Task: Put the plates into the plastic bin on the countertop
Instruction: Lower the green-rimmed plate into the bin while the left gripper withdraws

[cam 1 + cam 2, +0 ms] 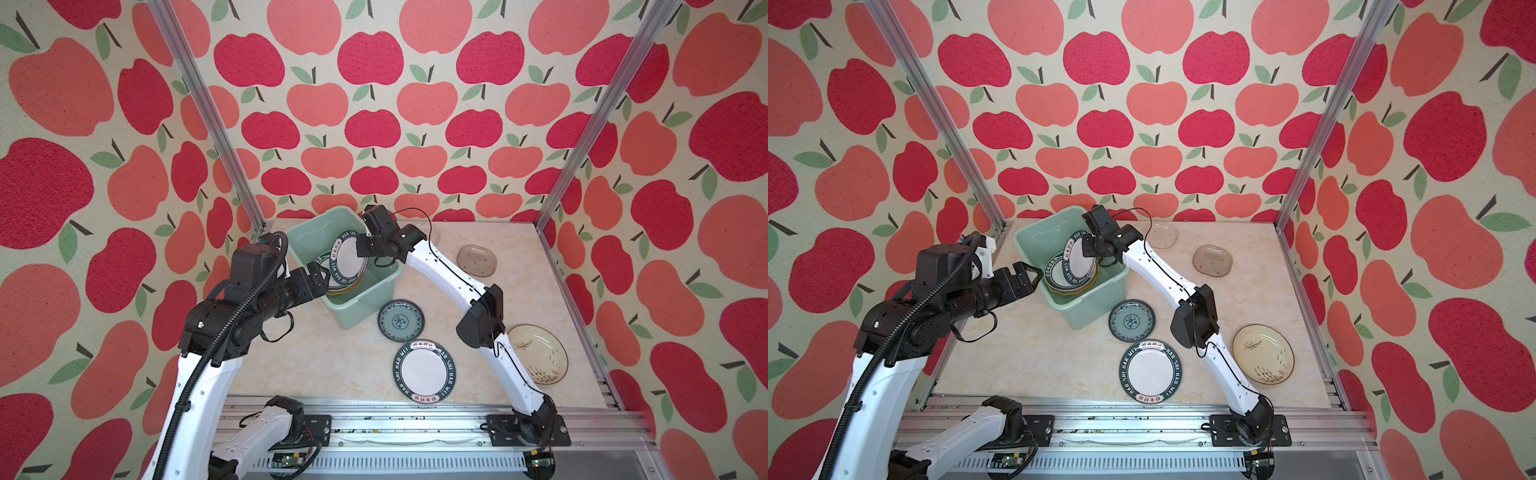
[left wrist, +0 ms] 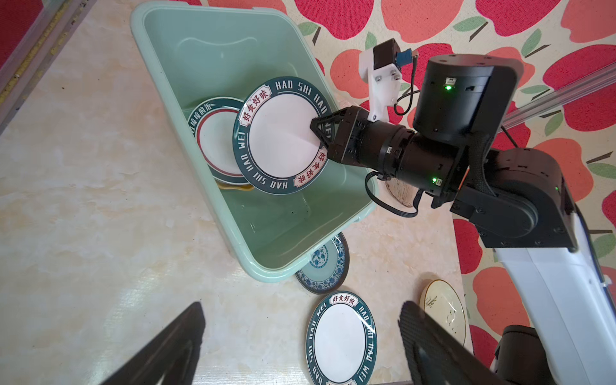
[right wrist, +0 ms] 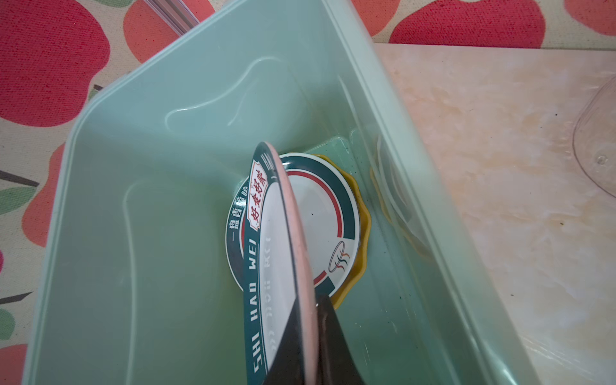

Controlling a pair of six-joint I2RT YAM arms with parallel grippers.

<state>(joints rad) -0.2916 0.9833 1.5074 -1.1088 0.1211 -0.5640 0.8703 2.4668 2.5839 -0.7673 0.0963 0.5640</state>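
A white plate with a dark lettered rim hangs tilted almost on edge inside the green plastic bin. The right tool pinches its rim. Its low edge points toward a stack of two plates lying flat on the bin floor by one long wall; contact cannot be told. The bin's far end is bare. The left tool hovers spread and empty just outside the bin. More plates lie on the counter.

Glossy plastic bin, marble-patterned countertop
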